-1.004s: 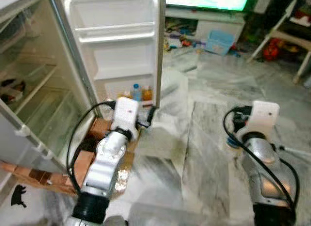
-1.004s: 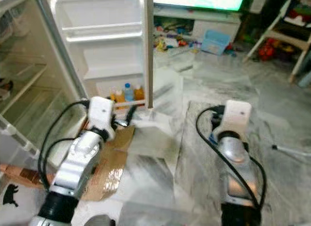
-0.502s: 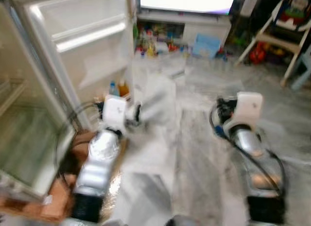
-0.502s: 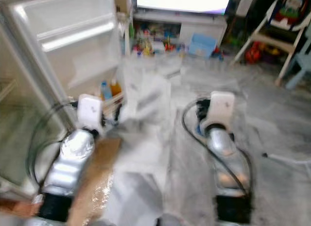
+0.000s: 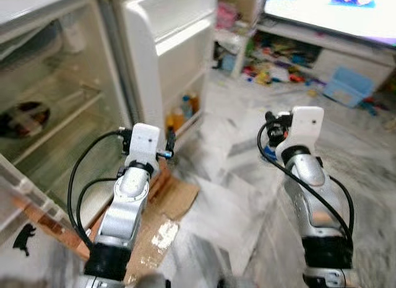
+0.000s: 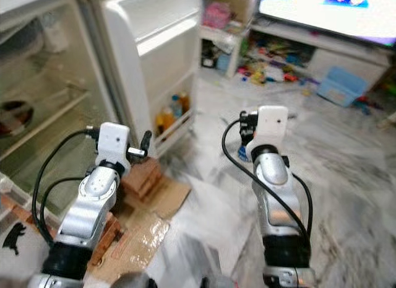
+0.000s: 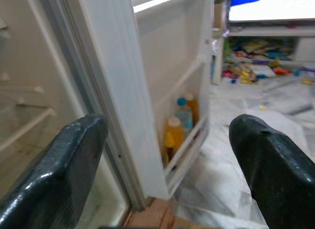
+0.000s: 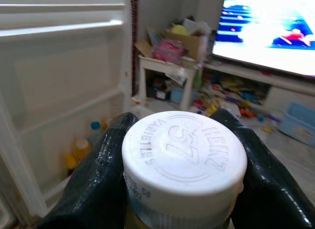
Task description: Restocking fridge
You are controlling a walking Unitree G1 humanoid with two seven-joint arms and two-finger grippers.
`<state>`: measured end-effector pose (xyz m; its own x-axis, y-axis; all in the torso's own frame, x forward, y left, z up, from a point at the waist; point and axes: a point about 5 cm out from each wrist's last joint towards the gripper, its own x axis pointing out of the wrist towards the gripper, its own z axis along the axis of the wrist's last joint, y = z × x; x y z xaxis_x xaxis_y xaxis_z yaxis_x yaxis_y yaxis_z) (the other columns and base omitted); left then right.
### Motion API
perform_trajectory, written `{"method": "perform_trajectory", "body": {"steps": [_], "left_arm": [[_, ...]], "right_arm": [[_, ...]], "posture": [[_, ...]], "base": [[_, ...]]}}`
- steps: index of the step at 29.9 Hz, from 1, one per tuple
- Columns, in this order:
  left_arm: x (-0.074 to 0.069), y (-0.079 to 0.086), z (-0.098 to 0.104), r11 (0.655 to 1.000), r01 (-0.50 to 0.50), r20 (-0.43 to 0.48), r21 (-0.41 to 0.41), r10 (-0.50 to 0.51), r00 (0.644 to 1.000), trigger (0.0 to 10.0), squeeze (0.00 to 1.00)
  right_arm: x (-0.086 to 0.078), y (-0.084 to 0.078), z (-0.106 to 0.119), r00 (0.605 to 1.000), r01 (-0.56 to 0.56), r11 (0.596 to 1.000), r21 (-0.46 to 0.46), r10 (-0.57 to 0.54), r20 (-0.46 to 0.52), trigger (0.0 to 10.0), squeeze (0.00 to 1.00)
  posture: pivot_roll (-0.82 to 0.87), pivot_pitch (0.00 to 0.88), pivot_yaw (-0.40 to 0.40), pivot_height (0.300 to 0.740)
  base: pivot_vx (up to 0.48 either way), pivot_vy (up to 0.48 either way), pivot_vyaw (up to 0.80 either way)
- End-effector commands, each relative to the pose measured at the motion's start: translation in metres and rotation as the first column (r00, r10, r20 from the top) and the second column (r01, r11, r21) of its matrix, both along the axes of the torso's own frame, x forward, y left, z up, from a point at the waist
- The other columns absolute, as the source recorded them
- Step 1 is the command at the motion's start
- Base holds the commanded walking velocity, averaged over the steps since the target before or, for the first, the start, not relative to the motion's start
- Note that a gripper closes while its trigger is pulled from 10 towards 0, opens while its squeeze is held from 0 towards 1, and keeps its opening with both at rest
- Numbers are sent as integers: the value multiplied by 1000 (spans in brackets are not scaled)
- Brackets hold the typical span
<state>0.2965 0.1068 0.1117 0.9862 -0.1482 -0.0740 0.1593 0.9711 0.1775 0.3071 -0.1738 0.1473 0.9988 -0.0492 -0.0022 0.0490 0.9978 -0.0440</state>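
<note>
Open fridge [image 5: 55, 108] with its door [image 5: 164, 46] swung wide; bottles [image 7: 179, 125] stand in the lowest door shelf. Right gripper [image 8: 183, 184] clenches a jar with a white embossed cap [image 8: 184, 150], held above the marble floor [image 5: 241, 176]. Left gripper [image 7: 172, 155], fingers spread and empty, faces the door shelf.

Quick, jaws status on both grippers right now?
Left gripper: open, empty, facing the open fridge door.
Right gripper: shut on a white-capped jar.
</note>
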Motion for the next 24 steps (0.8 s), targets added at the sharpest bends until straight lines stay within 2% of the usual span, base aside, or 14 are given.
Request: {"method": "perform_trajectory", "body": {"steps": [1,6,13,20,22,24], "left_arm": [[1,-6,3,1000,10,10,11,-10,1000,10000,0],[2,-4,2,1000,-11,8,19,11,1000,10000,0],[3,-2,-1,998,-57,-9,32,57,998,10000,0],[2,3,-4,996,-74,-14,52,75,997,10000,0],[2,5,-4,993,-94,-15,66,95,995,10000,0],[3,5,-4,993,-99,-15,70,100,995,10000,0]], "right_arm": [[1,-5,5,1000,13,1000,-1,-13,25,10000,0],[2,-2,5,1000,-4,1000,3,4,24,10000,0],[4,2,4,999,-31,999,23,31,26,10000,0],[4,17,11,988,-135,990,42,132,75,10000,0],[5,24,17,975,-197,980,24,193,111,10000,0],[5,26,18,971,-212,977,20,208,119,10000,0]], "posture": [[46,0,-62,740],[44,0,-62,740],[51,0,-64,740],[54,0,-62,740],[54,0,-60,740],[54,0,-60,740]], "base": [[424,0,800],[370,-301,763],[87,-420,0],[0,-461,0],[0,-461,0],[0,-461,0]]}}
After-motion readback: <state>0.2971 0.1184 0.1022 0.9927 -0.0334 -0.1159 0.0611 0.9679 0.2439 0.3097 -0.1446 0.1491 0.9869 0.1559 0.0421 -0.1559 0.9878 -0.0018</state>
